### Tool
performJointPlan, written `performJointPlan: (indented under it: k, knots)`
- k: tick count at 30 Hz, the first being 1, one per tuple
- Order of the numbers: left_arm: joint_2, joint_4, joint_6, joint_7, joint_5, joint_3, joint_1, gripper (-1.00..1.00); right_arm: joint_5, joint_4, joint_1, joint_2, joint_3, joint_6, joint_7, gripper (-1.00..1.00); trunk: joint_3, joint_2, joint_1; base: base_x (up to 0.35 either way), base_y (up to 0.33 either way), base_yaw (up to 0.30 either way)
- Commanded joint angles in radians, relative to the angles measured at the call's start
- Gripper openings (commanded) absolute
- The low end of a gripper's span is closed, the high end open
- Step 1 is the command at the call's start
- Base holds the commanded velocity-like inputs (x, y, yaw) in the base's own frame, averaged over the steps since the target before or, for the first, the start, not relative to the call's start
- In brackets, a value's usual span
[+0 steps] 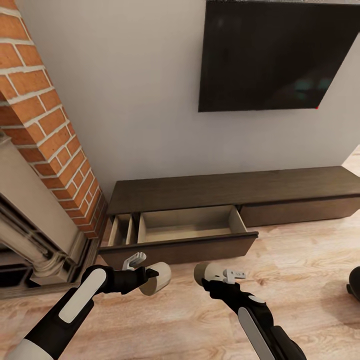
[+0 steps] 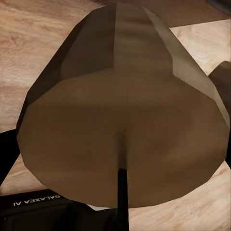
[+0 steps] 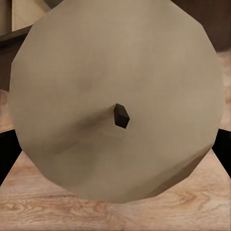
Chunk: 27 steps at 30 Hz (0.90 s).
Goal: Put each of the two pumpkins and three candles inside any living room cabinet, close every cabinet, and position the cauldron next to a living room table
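Gaping drawer (image 1: 190,225) facing held candles (image 1: 156,278)

Even, soft light; wrist views w/ maybe slightly blurry close-ups.

Each candle sits so close to its wrist camera that it covers the fingers: the left candle (image 2: 120,106) runs off the frame's edge, the right candle (image 3: 118,96) likewise. Far right of the right gripper (image 1: 212,275), a black object (image 1: 354,284) is cropped, unidentifiable
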Motion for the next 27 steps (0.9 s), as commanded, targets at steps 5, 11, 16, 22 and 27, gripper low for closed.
performJointPlan:
  k: [5,11,16,22,27]
  knots:
    - [0.001,0.000,0.000,0.010,0.010,-0.003,-0.001,-1.00,-0.011,-0.029,-0.001,-0.001,0.004,0.005,-0.010,-1.00,0.015,0.035,-0.019,0.000,0.000,0.000]
    - [0.002,0.000,0.000,0.011,0.009,-0.004,-0.001,-1.00,-0.008,-0.096,-0.001,-0.002,0.006,0.008,-0.011,-1.00,0.034,0.077,-0.042,0.000,0.000,0.000]
    - [0.002,0.001,0.000,0.011,0.008,-0.006,-0.001,-1.00,-0.004,-0.112,-0.001,0.004,0.001,0.163,-0.018,-1.00,0.049,0.112,-0.061,0.000,0.000,0.000]
    - [-0.004,0.004,0.000,0.013,0.007,-0.003,-0.005,-1.00,-0.004,-0.110,-0.125,0.007,-0.067,0.404,-0.079,-1.00,0.068,0.154,-0.084,0.000,0.000,0.000]
    - [-0.008,0.011,0.000,0.014,-0.002,0.000,-0.027,-1.00,-0.006,-0.033,-0.218,0.007,-0.097,0.448,-0.115,-1.00,0.084,0.189,-0.104,0.000,0.000,0.000]
